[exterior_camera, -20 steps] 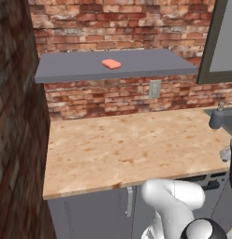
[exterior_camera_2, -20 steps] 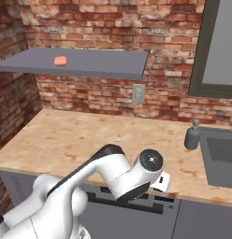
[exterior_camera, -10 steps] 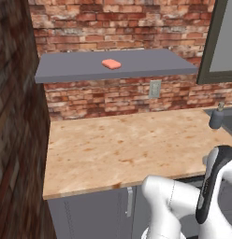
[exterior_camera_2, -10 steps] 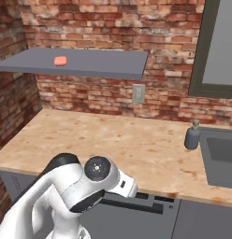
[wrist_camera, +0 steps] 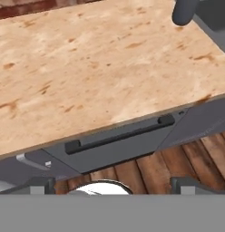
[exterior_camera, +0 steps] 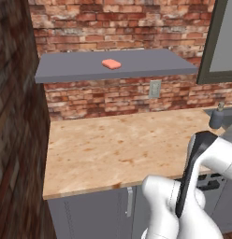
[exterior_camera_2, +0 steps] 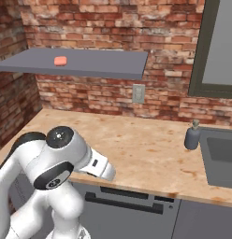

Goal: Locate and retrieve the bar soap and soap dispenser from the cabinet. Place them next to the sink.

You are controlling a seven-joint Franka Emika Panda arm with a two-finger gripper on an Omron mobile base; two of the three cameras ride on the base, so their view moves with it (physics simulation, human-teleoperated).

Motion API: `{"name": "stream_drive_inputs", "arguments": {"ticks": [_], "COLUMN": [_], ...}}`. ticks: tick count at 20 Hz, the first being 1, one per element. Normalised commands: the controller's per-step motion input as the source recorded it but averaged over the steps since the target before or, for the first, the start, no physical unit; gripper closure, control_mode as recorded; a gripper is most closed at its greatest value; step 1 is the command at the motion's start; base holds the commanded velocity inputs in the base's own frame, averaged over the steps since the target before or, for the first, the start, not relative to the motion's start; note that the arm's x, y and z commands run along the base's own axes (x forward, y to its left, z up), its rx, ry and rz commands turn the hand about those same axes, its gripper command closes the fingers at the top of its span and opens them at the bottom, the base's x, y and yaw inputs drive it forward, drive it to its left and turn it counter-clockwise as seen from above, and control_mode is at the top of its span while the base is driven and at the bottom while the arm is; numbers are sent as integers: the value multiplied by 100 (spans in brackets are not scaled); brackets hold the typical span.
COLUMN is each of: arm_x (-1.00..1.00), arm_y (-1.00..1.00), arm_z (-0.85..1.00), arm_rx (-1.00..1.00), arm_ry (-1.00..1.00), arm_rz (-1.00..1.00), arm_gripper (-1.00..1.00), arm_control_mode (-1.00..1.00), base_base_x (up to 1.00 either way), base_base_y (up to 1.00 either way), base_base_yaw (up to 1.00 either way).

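While the two dark fingertips (wrist_camera: 41, 185) are standing wide apart, one salmon-pink bar soap (exterior_camera: 111, 64) is lying on the grey shelf (exterior_camera: 136, 65), one dark grey dispenser bottle (exterior_camera_2: 192, 136) is standing beside the sink (exterior_camera_2: 221, 158).

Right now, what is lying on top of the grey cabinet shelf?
One thing: the bar soap, flat on the cabinet shelf panel, left of its middle. The rest of the shelf top in view is bare. The soap dispenser stands on the counter by the sink.

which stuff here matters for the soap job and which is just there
For the job:
- bar soap on the cabinet shelf
- soap dispenser on the counter, beside the sink

Just there:
- wall outlet
- dark drawer handle under the counter
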Motion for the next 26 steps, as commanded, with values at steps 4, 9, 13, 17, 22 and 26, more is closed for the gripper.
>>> {"name": "stream_drive_inputs", "arguments": {"ticks": [4, 9, 13, 17, 22, 26], "arm_x": [-29, -19, -4, -7, -9, -23], "arm_y": [80, 67, 38, 33, 53, 42], "arm_z": [28, 22, 41, 55, 54, 43], "arm_rx": [-21, 1, -1, -9, -9, 0], "arm_ry": [-1, -11, -9, -9, -14, -14], "arm_rz": [3, 22, 35, 34, 23, -2], "arm_gripper": [-100, -100, -100, -100, -100, -100], "arm_control_mode": [-100, -100, -100, -100, -100, -100], "base_base_x": [0, 0, 0, 0, 0, 0], "base_base_y": [0, 0, 0, 0, 0, 0], "base_base_yaw": [0, 0, 0, 0, 0, 0]}}
